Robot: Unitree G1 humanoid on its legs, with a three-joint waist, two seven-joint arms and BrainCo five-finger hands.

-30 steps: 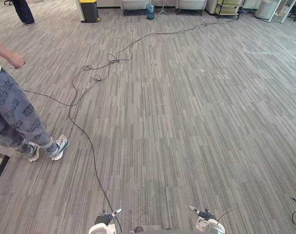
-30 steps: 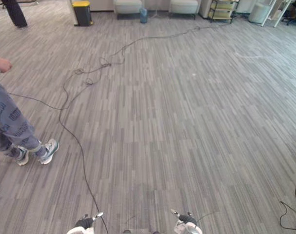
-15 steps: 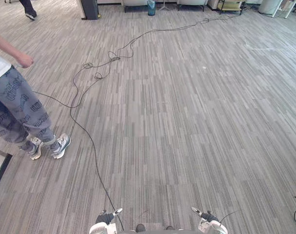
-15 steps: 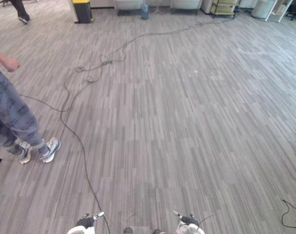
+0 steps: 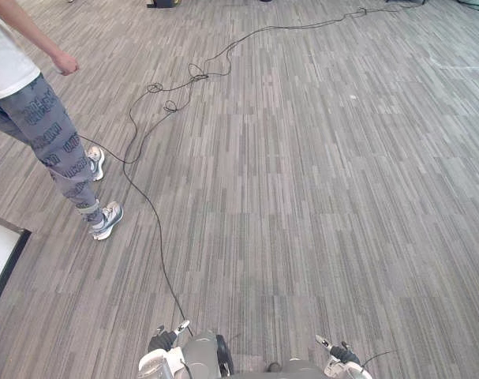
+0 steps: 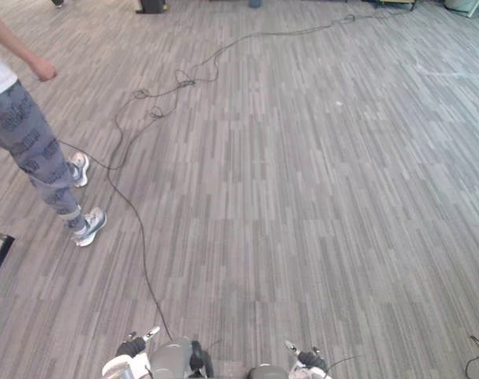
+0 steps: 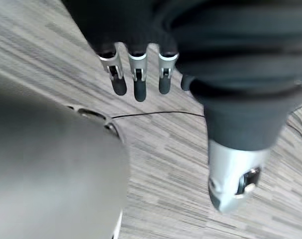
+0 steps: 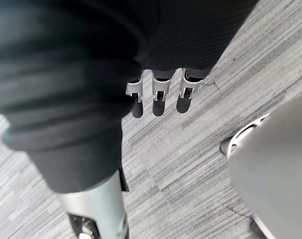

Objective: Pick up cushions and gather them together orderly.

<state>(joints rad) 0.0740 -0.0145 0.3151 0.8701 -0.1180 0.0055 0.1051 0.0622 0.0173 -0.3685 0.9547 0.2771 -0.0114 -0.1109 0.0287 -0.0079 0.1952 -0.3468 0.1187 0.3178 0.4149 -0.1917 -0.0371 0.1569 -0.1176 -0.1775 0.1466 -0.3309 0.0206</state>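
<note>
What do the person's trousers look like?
Grey-blue trousers with dark printed patches; left eye view shows them best.

- Grey carpet floor: thin light and dark grey streaks, laid in plank-like blocks.
- Person's white short-sleeved shirt: plain, no print.
- Person's blue-grey loose trousers: darker lettering repeated all over.
- Person's pale grey sneakers: white soles, darker trim.
- Flat white board at the floor's left edge: black border.
- Left hand: silver fingers, dark tips, black ribbed cover.
- Right hand: silver fingers, dark tips, black ribbed cover.
</note>
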